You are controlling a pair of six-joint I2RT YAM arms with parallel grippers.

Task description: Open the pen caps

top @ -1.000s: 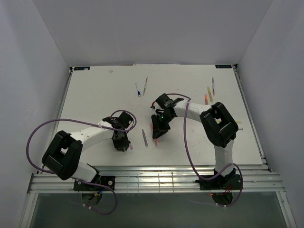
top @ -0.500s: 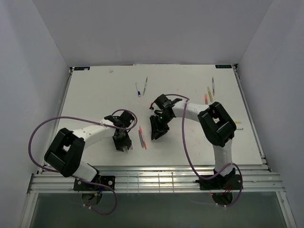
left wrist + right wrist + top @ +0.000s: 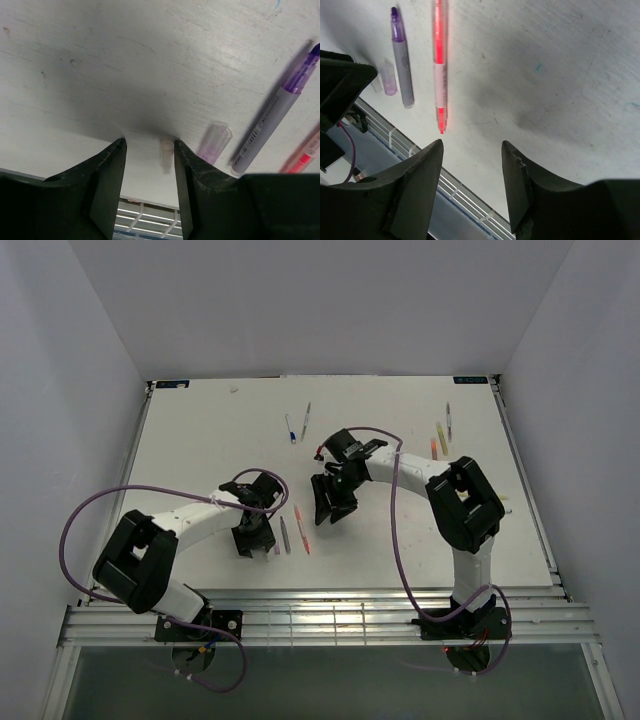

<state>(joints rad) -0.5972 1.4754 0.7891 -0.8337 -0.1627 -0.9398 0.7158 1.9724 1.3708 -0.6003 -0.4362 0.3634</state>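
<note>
My left gripper (image 3: pixel 252 540) is open, its fingertips low over the table. In the left wrist view the gripper (image 3: pixel 149 142) has a pale pink cap (image 3: pixel 166 152) lying loose between its jaws, close to the right finger. A clear purple cap (image 3: pixel 216 143) lies just right of it, beside the uncapped purple pen (image 3: pixel 282 110). The uncapped red pen (image 3: pixel 439 65) lies next to the purple pen (image 3: pixel 401 55); both show in the top view, purple (image 3: pixel 284 535) and red (image 3: pixel 301 530). My right gripper (image 3: pixel 328 505) is open and empty (image 3: pixel 472 142), above the table just beyond the red pen.
A blue-tipped pen (image 3: pixel 290 428) and a grey pen (image 3: pixel 306 420) lie at the table's far middle. Orange and yellow pens (image 3: pixel 437 443) and another pen (image 3: pixel 448 418) lie far right. The table's near edge and metal rails (image 3: pixel 320 615) are close to the left gripper.
My right gripper has let go of the red pen and drawn away toward the back. The red pen now lies on the table beside the purple pen. The left gripper has barely moved.
</note>
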